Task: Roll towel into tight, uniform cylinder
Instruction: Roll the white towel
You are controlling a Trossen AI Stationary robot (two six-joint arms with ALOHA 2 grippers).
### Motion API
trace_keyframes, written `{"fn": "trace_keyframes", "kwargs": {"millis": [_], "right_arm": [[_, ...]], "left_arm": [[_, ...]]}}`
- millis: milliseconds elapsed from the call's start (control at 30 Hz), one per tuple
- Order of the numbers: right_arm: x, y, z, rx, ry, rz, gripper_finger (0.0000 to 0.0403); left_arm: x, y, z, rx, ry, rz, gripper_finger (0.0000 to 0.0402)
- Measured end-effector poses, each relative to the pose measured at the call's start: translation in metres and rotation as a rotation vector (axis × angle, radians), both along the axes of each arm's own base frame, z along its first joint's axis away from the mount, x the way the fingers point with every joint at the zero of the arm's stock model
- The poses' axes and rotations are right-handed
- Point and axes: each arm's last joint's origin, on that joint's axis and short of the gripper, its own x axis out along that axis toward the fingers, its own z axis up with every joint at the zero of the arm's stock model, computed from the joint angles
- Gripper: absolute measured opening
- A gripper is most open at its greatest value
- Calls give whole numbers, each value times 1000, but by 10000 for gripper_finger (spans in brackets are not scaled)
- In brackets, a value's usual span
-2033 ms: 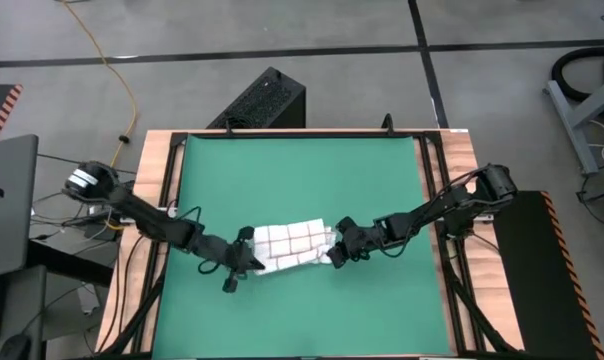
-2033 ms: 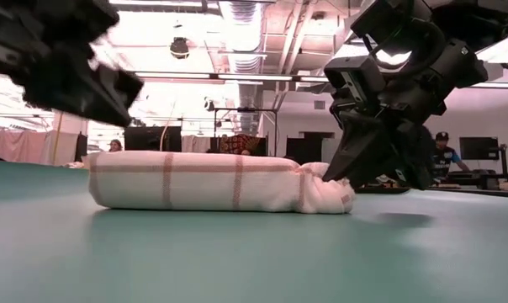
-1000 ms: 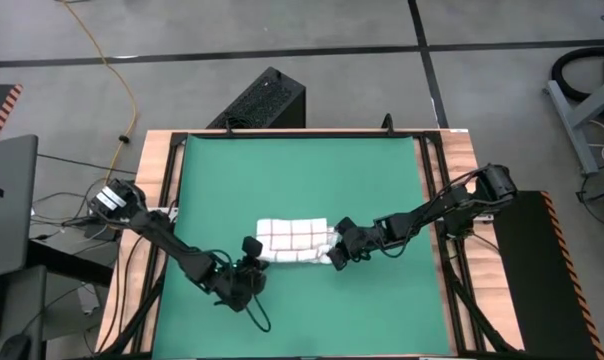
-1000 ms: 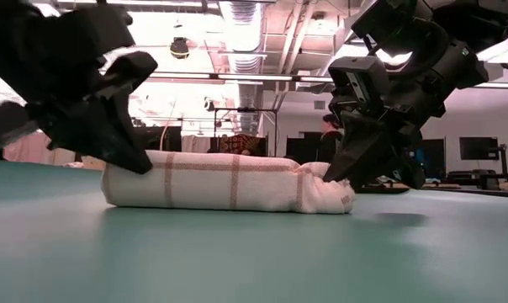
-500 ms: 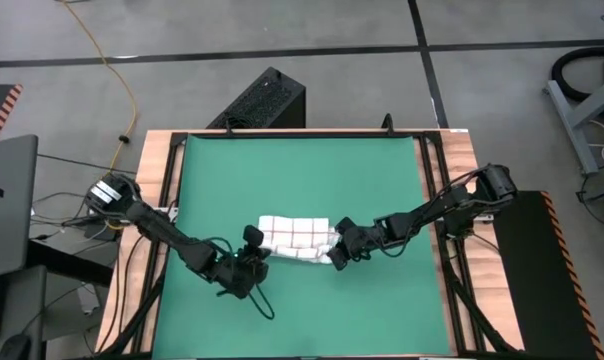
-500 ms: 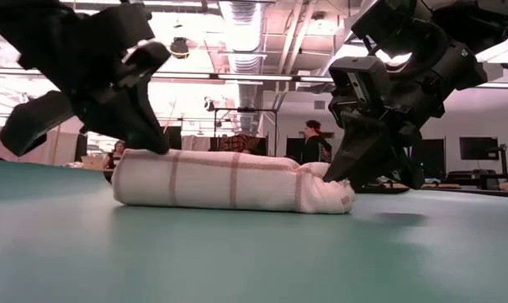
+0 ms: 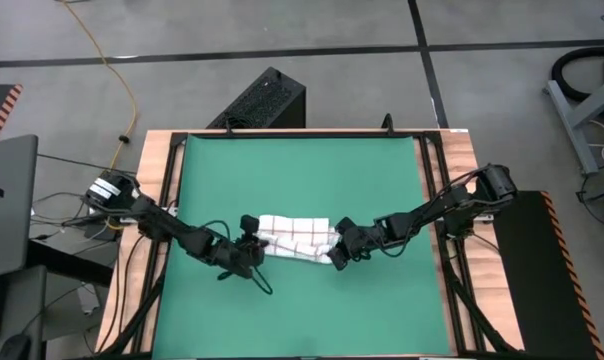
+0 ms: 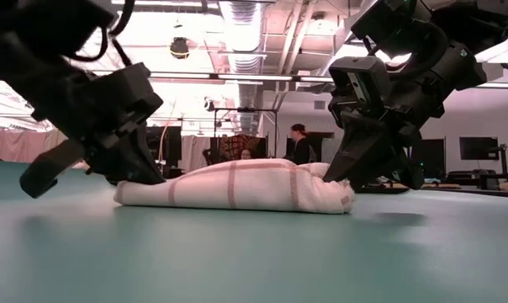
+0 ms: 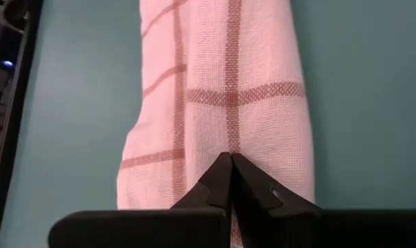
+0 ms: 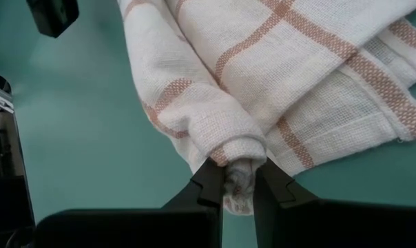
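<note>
The towel, white with red-brown checks, lies rolled up on the green mat, its length running left to right; it also shows in the low view. My left gripper is shut at the roll's left end. My right gripper is shut on the roll's right end. In the low view the left end lies flatter than the middle. My left gripper presses its shut fingertips on top of the roll's left end, coming slantwise from the table's left along the roll. The end lies flattened on the mat. My right gripper pinches a bunched twist of cloth at the roll's right end between its two fingers, slanting down from the table's right. The rest of the roll lies on the mat.
The mat's bare green spreads to the far and near sides of the roll. A black box stands beyond the table's far edge and a laptop to the left. A person shows in the room behind.
My left gripper has gone from the near side of the roll's left end toward the far edge and come down on that end. The left end has been pushed a little toward the right and flattened. The right end has stayed in place.
</note>
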Motion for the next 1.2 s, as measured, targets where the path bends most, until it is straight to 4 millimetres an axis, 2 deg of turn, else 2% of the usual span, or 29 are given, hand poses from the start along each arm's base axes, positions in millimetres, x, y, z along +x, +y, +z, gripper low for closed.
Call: {"fn": "trace_keyframes", "kwargs": {"millis": [267,500,633,933,1200], "right_arm": [[0,0,0,0,0,0,54],[0,1,0,-78,-11,-3,111],[-2,2,1,-147,-18,-14,129],[-10,3,8,-198,9,1,126],[-27,-2,21,-303,81,-17,127]], "left_arm": [[-10,19,-15,-88,0,54,0],[-12,20,-17,-108,-1,43,0],[-12,20,-18,-112,6,37,0],[-13,20,-19,-114,18,34,0],[-14,21,-19,-114,25,34,0]]}}
